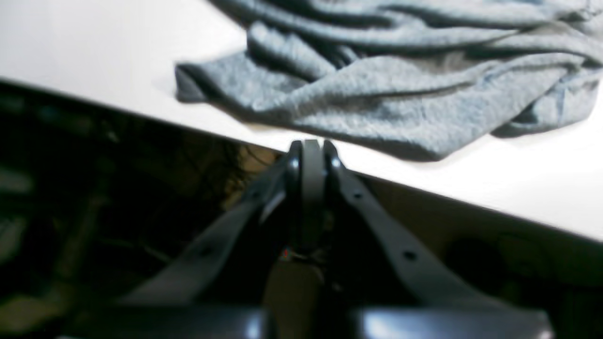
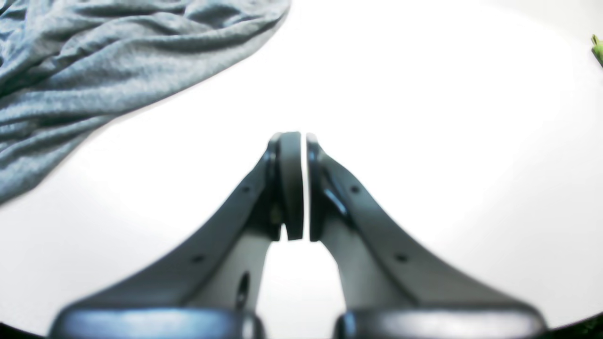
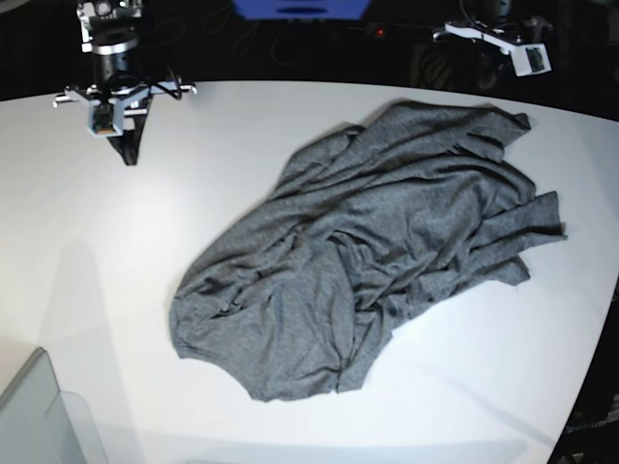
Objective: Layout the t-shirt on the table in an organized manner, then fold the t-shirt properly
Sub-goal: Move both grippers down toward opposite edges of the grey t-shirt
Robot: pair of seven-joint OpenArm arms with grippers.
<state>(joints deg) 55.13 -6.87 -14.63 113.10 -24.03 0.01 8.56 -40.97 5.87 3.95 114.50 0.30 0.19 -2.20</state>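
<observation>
We find no brand, label or readable writing anywhere; the t-shirt (image 3: 387, 251) is plain heather dark grey.

In the base view the t-shirt lies crumpled across the middle and right of the white table (image 3: 116, 280), bunched in long folds, one rounded end toward the near edge and its far end close to the table's curved right edge. Only this view shows the whole garment, plus a translucent grey bin corner (image 3: 39, 416) at the near left.

The left wrist view gives what the base view hides: the left tool (image 1: 311, 153) is clenched, its jaws pressed together with nothing between them, hanging just past the table edge over dark space, with a folded corner of the t-shirt (image 1: 377, 89) near that edge. The right wrist view shows the right tool (image 2: 297, 146) clenched too, only a sliver of light between its jaws, holding nothing, over bare table with the t-shirt (image 2: 94, 80) well off to one side. A small green speck (image 2: 597, 49) sits at that frame's far right; we cannot tell what it is.

Open white table lies all along the left side and near edge around the cloth.
</observation>
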